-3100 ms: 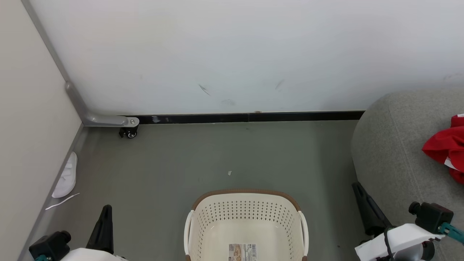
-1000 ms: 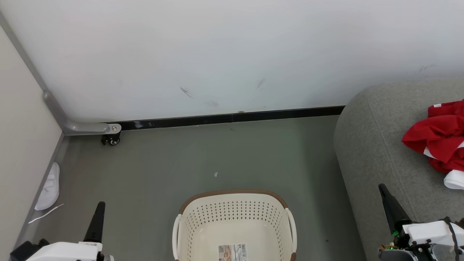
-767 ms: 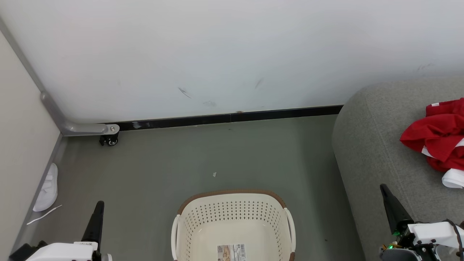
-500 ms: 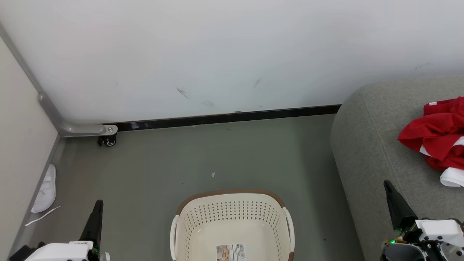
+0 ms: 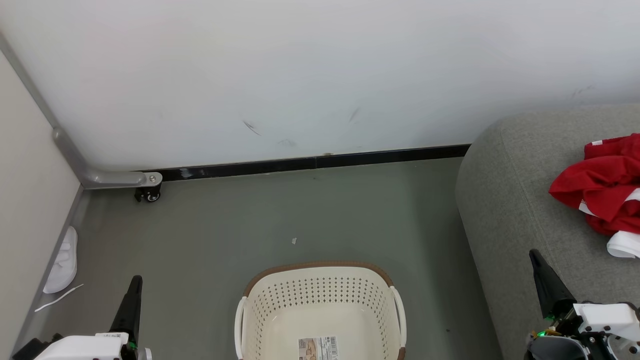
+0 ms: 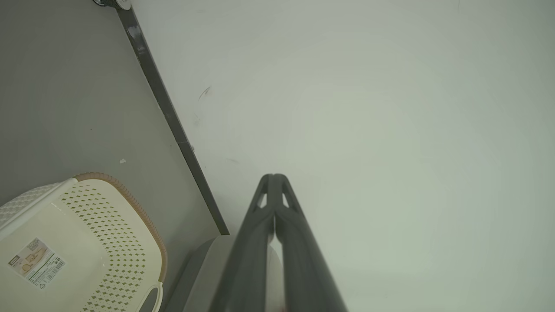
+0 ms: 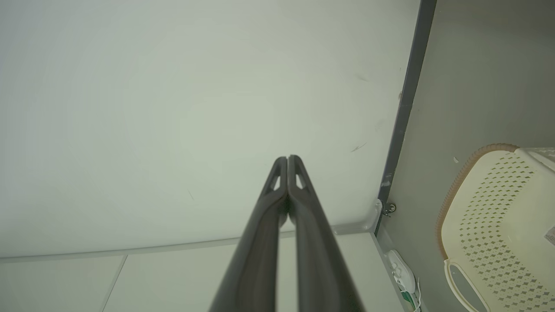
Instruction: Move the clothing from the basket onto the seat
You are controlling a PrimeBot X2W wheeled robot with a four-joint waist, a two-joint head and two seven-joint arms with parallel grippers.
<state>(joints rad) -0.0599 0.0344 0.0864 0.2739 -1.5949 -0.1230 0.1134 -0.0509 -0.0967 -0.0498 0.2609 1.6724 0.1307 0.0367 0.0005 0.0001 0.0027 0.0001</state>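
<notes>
My left gripper and right gripper are both shut, fingers pressed together with nothing between them. The 2 wrist views show the same, each pair pointing at the bare wall.

The clothing lies in a red heap on the seat, well in from its rounded left end. The basket stands on the floor between my grippers and apart from both. What I see of its inside is bare apart from 1 label on the bottom.

I judge the moving step to be at or near its end. The next move is a check, not a grab: tip my head down to see the near part of the basket. If a garment is there, my fingers must part before going over the rim. If not, I have nothing left to lift.

- The near half of the basket is cut off at the bottom of the head view.
- The heap runs off the right side, so I cannot count the garments.
- A white roll touches the heap's lower side. I cannot tell whether it is trim or a separate piece.
- The slipper lies by the floor's left edge, well apart from the rest.
</notes>
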